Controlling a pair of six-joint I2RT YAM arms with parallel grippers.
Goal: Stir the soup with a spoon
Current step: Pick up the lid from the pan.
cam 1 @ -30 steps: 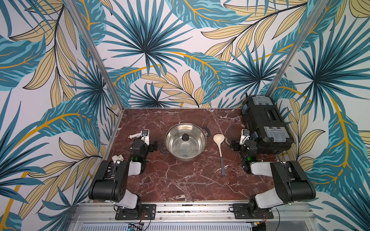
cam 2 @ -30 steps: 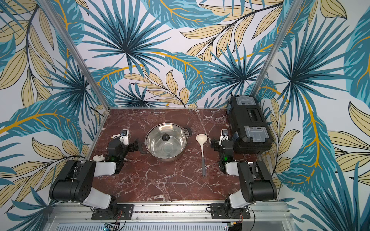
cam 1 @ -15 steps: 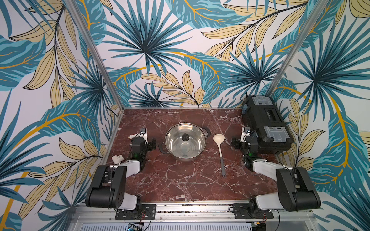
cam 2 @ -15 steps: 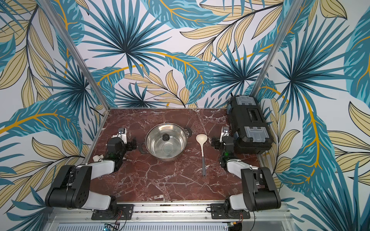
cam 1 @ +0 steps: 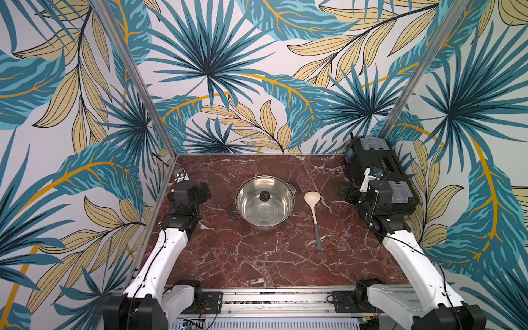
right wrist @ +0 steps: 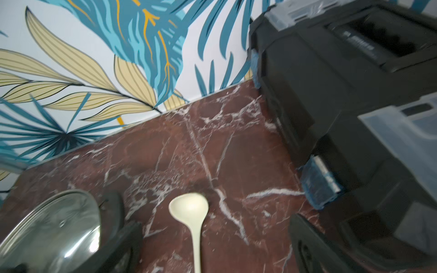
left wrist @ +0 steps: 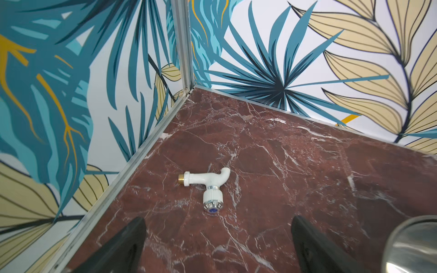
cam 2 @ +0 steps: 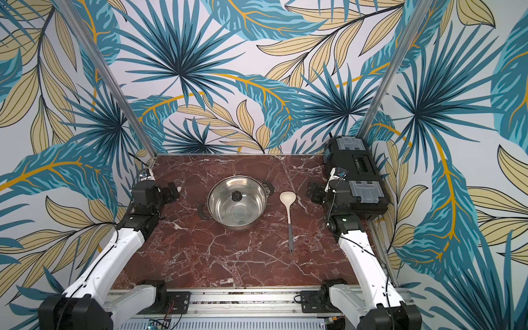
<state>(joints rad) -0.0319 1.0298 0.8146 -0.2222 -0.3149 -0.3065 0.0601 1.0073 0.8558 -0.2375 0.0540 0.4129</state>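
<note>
Since a second ago both arms have been unfolded: the elbows, then held low over the near part of the table (cam 1: 257, 257), are now drawn back over the near rail. The forearms are stretched toward the far side, and the grippers have been carried a little farther away; the pot and the spoon have not been shifted. The left gripper (cam 1: 204, 191) (cam 2: 171, 193) is held to the left of the pot (cam 1: 267, 227) (cam 2: 238, 227), apart from it. Its fingers (left wrist: 132, 245) are seen spread wide in the left wrist view, with nothing between them. A white tap fitting (left wrist: 208, 182) is seen on the marble beyond them, near the far left corner. The pot is placed at the middle of the table and is covered by a clear glass lid (cam 1: 264, 196) (right wrist: 54, 224) with a black knob, through which only bare shiny steel is seen. The spoon (cam 1: 313, 211) (cam 2: 288, 211) (right wrist: 189, 208) is laid flat just right of the pot, not touching it, its cream bowl turned to the far side and its grey handle end to the near edge. The right gripper (cam 1: 345, 193) (cam 2: 313, 193) is held right of the spoon's bowl, beside the black toolbox (cam 1: 380, 171) (right wrist: 331, 82); its fingers (right wrist: 307, 245) are likewise spread, and nothing is gripped.
</note>
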